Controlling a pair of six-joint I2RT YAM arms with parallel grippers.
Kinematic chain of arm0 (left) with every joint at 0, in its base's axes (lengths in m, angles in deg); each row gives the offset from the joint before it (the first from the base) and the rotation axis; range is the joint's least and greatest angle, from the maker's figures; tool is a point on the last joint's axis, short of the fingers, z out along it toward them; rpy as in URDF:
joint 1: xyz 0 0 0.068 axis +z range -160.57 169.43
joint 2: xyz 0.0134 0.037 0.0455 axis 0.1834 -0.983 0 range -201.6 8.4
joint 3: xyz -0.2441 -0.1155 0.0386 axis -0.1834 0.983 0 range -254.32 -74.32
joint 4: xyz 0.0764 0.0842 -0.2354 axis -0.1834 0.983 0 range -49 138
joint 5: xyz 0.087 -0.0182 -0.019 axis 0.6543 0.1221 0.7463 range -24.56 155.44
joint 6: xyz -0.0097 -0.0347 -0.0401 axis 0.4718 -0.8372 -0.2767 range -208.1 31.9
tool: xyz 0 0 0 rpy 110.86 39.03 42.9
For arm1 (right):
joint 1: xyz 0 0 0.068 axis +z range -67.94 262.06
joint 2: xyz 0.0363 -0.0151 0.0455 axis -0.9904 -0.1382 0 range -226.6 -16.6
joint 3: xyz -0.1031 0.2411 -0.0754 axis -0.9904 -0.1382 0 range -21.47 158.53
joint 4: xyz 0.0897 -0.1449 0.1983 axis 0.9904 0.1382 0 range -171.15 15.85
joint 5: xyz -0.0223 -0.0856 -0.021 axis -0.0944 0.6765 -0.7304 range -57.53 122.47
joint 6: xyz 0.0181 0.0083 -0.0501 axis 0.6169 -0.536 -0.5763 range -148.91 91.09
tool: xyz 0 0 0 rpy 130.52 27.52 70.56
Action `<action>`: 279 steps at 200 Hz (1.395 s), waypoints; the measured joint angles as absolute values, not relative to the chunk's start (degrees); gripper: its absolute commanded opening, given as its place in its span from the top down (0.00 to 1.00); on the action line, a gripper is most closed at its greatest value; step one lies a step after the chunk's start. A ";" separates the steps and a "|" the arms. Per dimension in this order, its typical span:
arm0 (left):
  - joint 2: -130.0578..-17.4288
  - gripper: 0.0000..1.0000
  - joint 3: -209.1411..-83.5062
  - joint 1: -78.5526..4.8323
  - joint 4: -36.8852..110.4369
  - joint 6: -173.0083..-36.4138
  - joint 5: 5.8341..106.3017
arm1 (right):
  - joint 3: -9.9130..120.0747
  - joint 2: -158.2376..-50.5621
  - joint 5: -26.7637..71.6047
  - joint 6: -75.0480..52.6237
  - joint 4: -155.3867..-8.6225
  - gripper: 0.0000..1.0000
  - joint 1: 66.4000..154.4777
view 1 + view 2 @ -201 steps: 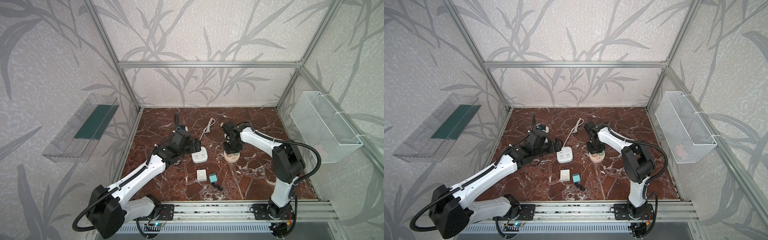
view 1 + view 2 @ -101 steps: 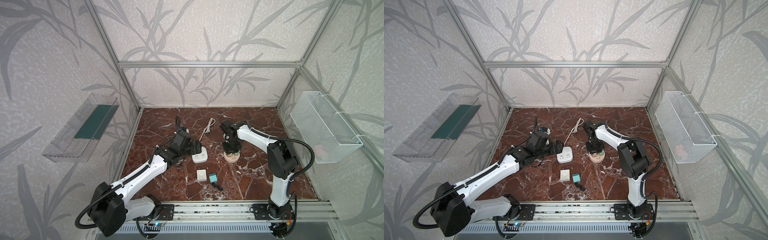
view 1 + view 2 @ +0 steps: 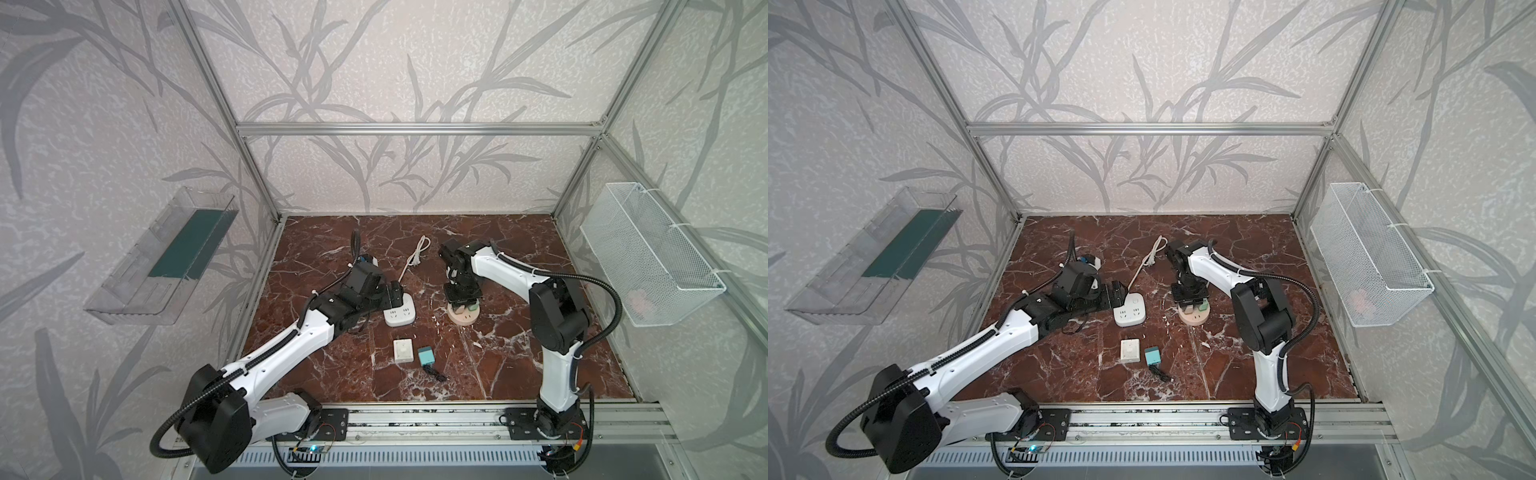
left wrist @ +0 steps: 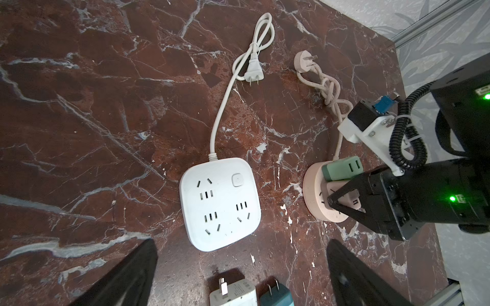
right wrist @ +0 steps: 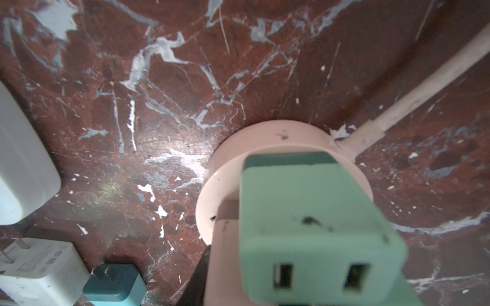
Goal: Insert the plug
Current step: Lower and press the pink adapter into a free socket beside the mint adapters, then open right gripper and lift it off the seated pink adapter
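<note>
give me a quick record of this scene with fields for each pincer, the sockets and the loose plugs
left pincer: open, holding nothing, beside the white power strip
right pincer: shut on the pink adapter, over the round pink socket
green adapter: plugged into the round pink socket, next to the pink adapter
white power strip: flat on the table, outlets bare, its cord unplugged
loose plugs: white charger and teal charger, side by side on the table
insertion: cannot tell whether the pink adapter is fully seated
</note>
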State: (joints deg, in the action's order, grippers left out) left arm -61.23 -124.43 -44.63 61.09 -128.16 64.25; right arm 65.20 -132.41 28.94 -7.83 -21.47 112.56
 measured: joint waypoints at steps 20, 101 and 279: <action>-61.20 0.03 -124.54 -44.63 61.73 -128.03 64.27 | 64.74 -131.93 28.72 -7.81 -21.98 1.00 112.45; -57.99 0.03 -125.83 -44.63 64.92 -127.11 65.91 | 60.37 -128.12 27.92 -7.07 -25.60 0.61 112.19; -57.29 0.03 -126.90 -44.63 66.54 -126.21 66.87 | 59.04 -109.17 29.16 -5.40 -19.88 0.83 112.10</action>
